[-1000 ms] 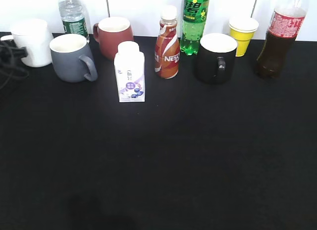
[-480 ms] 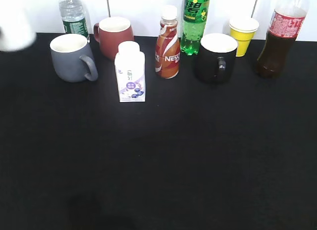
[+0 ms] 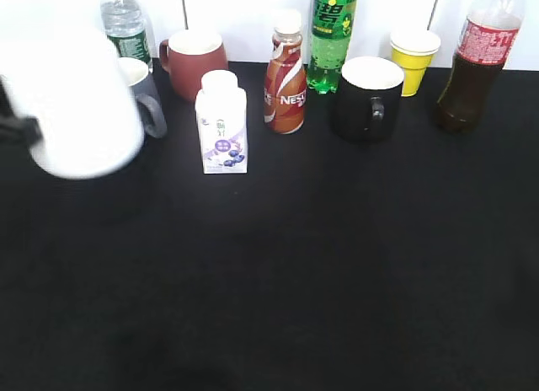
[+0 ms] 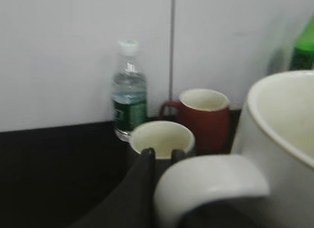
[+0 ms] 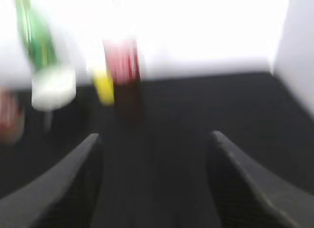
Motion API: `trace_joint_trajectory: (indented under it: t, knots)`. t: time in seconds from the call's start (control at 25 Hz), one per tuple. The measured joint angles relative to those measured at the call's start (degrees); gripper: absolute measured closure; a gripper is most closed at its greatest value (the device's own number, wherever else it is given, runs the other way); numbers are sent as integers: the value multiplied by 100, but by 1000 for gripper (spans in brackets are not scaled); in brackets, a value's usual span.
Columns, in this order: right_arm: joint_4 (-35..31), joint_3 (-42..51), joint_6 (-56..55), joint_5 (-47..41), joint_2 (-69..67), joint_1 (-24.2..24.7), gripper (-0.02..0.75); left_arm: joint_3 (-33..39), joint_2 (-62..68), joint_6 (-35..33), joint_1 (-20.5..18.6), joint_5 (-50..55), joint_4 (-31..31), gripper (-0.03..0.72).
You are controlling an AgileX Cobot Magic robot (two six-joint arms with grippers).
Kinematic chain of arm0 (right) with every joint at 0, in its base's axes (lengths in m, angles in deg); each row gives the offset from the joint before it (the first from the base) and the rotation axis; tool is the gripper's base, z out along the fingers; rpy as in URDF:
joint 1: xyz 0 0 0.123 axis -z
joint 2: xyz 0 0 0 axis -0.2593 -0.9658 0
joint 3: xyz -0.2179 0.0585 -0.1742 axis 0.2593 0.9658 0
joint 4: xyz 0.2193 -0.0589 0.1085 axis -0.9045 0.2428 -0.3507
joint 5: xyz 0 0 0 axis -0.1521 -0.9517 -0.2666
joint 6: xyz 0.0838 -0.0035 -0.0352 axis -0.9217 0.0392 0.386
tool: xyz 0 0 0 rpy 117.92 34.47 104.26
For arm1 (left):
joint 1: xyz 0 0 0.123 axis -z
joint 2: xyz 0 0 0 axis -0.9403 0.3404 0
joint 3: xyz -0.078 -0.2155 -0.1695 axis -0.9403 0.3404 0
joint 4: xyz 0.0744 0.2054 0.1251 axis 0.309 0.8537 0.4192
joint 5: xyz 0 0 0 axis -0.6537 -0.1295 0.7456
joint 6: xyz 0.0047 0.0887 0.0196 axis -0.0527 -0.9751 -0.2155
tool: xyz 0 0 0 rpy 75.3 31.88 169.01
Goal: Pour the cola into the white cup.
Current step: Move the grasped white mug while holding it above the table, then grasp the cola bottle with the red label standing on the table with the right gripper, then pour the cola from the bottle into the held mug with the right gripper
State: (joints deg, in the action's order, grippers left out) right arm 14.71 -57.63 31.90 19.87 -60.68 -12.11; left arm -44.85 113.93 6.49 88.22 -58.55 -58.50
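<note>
Left gripper (image 4: pixel 147 188) grasping the empty white cup (image 3: pixel 80 113); right gripper (image 5: pixel 154 154) spread; cola (image 3: pixel 476 62) part full.

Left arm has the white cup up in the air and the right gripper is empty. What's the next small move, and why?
Probably reach for the cola with the right gripper and close on it, while the left keeps holding up the white cup. It hangs lifted at the left, blurred, with its handle at the left gripper. The cola stands untouched at far right, and the right gripper is open, facing it.
</note>
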Motion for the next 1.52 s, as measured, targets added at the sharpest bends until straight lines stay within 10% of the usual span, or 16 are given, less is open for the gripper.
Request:
trace_joint_trajectory:
  t: [0.12, 0.44, 1.2, 1.52]
  knots:
    - [-81, 456, 0, 2677, -1672, 0, 83, 0, 0, 0, 29, 19, 149, 626]
    - [950, 423, -282, 8124, -7253, 0, 94, 5, 0, 5, 29, 25, 166, 627]
    - [597, -2618, -298, 8454, -10599, -534, 97, 5, 0, 35, 29, 68, 171, 627]
    - [721, -2711, -38, 8611, -10818, -540, 354, 5, 0, 47, 29, 68, 171, 627]
